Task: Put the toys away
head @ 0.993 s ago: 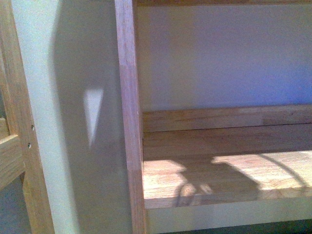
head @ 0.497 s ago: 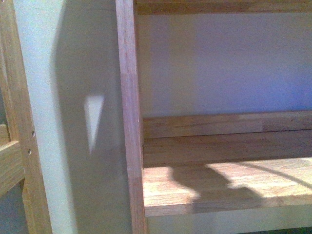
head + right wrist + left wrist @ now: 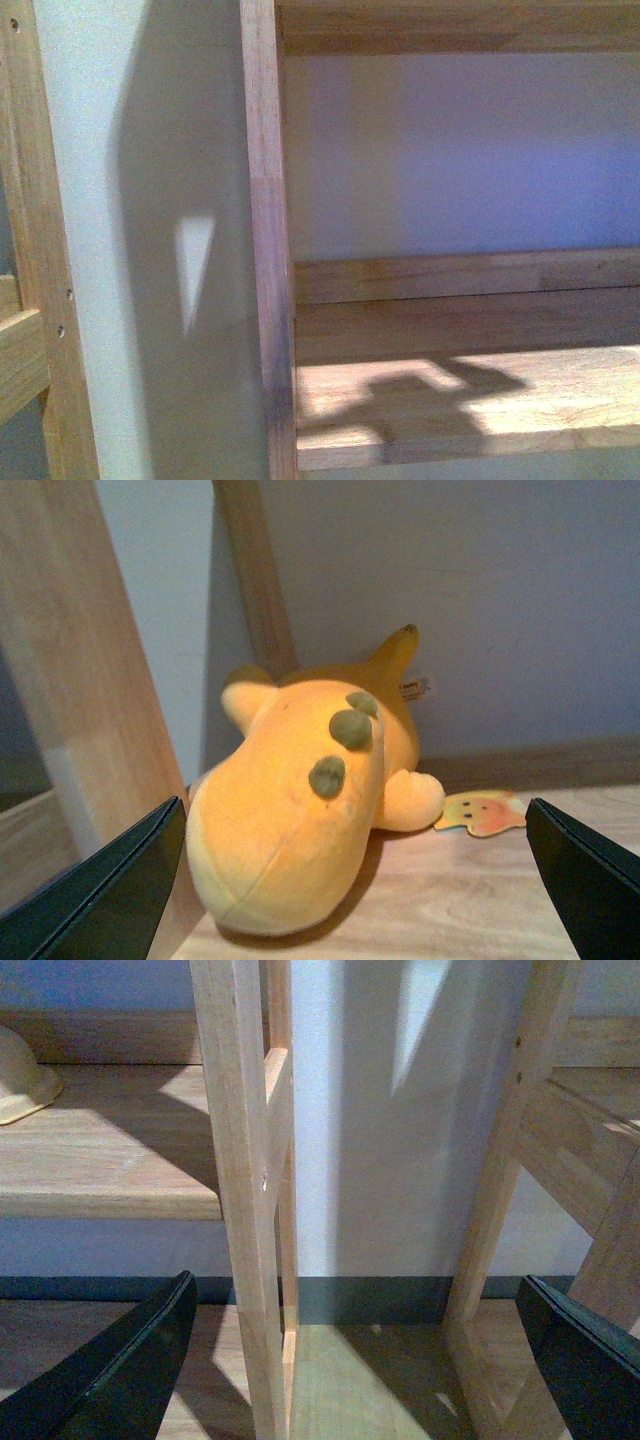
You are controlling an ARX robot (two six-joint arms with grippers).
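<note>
One plush toy [image 3: 310,805], soft, light, lying ahead between the right gripper's [image 3: 350,880] spread, empty fingers; pinch its rounded body.

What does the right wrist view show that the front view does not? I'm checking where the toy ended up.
Only the right wrist view shows the yellow-orange plush toy lying on a wooden shelf board, its paper tag beside it, between the open fingers of the right gripper. Only the front view shows a bare shelf crossed by a shadow, with no toy or gripper. Both show light wooden uprights and a pale wall behind.
</note>
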